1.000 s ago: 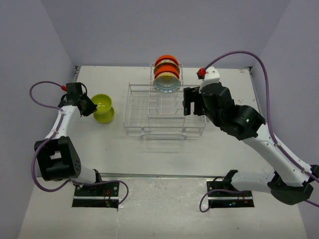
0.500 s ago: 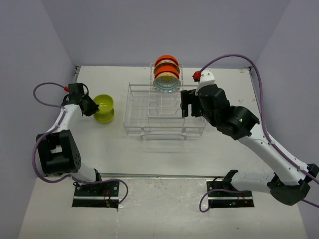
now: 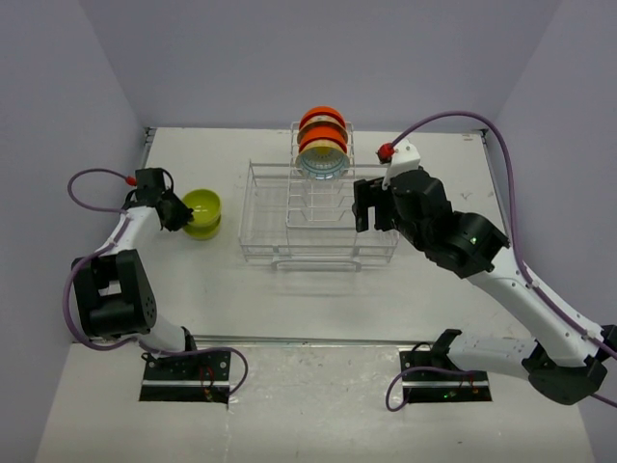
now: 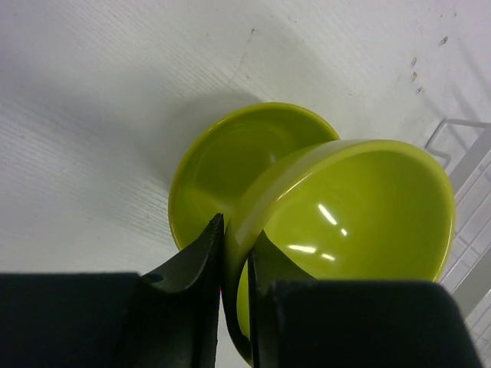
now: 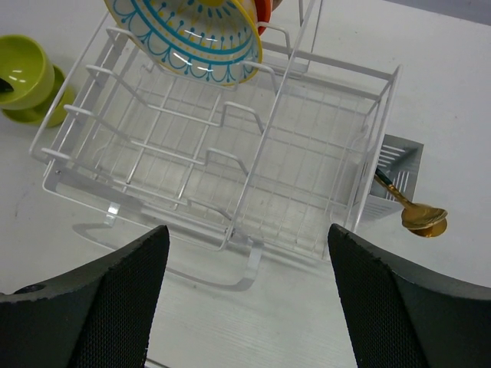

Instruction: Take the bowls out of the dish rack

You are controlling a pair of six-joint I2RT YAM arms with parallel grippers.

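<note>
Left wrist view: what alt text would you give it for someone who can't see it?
The black left gripper pinches the rim of a glossy lime-green bowl, holding it tilted over a second lime-green bowl that sits on the white table. A corner of the white wire dish rack shows at the right edge.

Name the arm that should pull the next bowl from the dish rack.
Right. The right gripper hangs open at the dish rack, with the patterned bowl in its wrist view. The left gripper is off to the side, shut on a lime-green bowl over a second green bowl.
</note>
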